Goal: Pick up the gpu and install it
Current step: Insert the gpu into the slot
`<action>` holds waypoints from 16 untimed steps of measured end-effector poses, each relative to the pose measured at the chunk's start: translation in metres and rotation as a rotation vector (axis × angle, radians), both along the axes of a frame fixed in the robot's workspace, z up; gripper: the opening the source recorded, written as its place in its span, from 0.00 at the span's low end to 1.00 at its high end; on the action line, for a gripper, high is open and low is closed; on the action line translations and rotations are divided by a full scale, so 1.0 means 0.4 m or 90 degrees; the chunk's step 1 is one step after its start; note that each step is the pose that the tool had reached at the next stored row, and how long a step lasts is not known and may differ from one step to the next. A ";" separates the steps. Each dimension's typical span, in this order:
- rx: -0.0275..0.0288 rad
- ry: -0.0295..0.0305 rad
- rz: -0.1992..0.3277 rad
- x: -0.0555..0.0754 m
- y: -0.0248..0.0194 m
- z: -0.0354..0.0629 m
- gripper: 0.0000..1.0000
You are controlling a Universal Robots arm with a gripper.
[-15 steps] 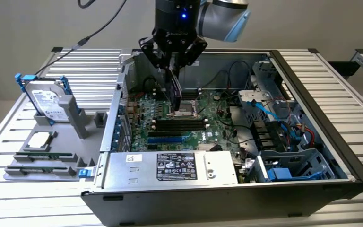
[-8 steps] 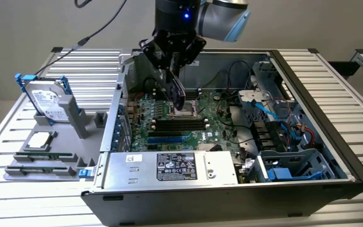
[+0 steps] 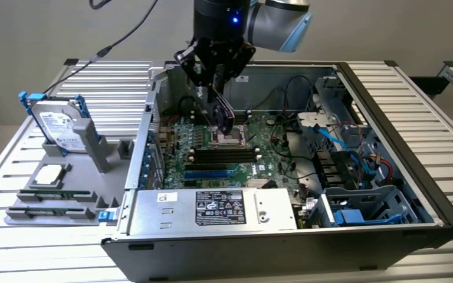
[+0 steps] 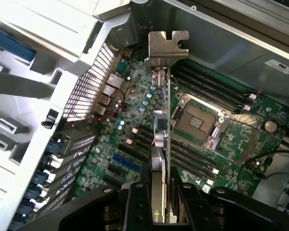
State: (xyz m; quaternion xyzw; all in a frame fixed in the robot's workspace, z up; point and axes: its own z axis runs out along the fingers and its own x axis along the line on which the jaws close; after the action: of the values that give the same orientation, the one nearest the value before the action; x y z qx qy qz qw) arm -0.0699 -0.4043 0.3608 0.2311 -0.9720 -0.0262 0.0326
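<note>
— Silver-bracketed gpu (image 4: pixel 160 130): status?
— Pickup done. The gripper (image 4: pixel 159 198) is clamped on it, holding the card edge-on above the motherboard (image 4: pixel 106 168) inside the case (image 3: pixel 391 112). I judge it not seated in any slot, so installation is outstanding.

At the top centre of my exterior view I see the arm (image 3: pixel 280 23): a rounded silver-grey joint with a bluish-grey cap, beside a black cylindrical wrist section bearing a small blue light (image 3: pixel 233 19). Under it is the hand (image 3: pixel 215 82), matt black, built of angular linked bars.
</note>
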 end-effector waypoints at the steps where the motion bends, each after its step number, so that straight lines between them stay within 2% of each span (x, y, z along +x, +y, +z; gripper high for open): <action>1: 0.0015 -0.0002 0.009 0.000 0.000 0.000 0.27; 4: 0.0027 -0.0015 0.040 0.000 0.000 0.000 0.27; 6: 0.0026 -0.0039 0.063 0.000 0.000 0.000 0.27; 16: 0.0020 -0.0251 0.179 0.000 0.000 0.000 0.27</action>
State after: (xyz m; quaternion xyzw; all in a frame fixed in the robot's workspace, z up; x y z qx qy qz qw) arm -0.0699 -0.4043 0.3607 0.3656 -0.9305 -0.0183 0.0165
